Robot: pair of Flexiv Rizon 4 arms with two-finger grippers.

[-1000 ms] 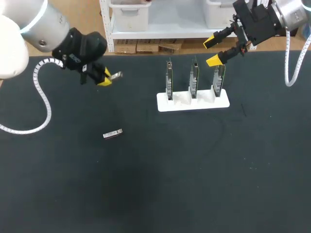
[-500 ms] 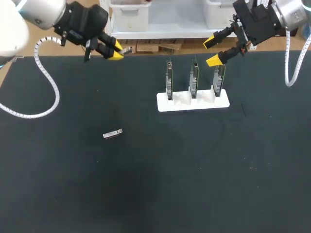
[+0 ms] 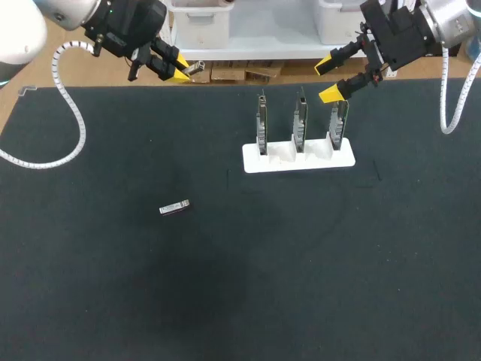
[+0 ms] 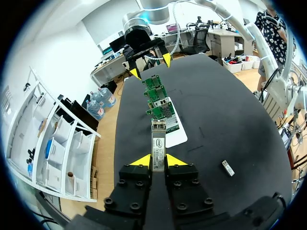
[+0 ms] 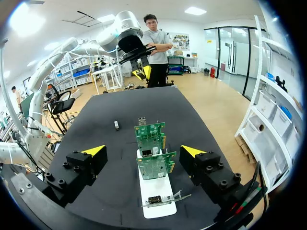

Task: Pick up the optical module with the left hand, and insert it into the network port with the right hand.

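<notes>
My left gripper (image 3: 179, 72) hangs over the table's far left edge, shut on a silver optical module (image 3: 197, 68) that sticks out past its yellow tips. In the left wrist view the module (image 4: 158, 139) stands between the fingers (image 4: 142, 160) and points at the row of green network cards (image 4: 160, 98). A second module (image 3: 174, 207) lies flat on the black mat. Three cards stand upright in a white holder (image 3: 301, 159). My right gripper (image 3: 328, 79) is open just above the rightmost card (image 3: 338, 120); in its own view the gripper (image 5: 143, 151) straddles the cards (image 5: 155, 164).
The black mat (image 3: 301, 271) covers the whole table. The white holder (image 5: 156, 197) sits at the back, right of centre. The loose module (image 5: 116, 125) lies well apart from the holder, and from the left wrist it (image 4: 228, 167) shows beside the gripper.
My left arm has risen and swung toward the table's far edge with the module in its grip. The right arm and the loose module have not moved.
</notes>
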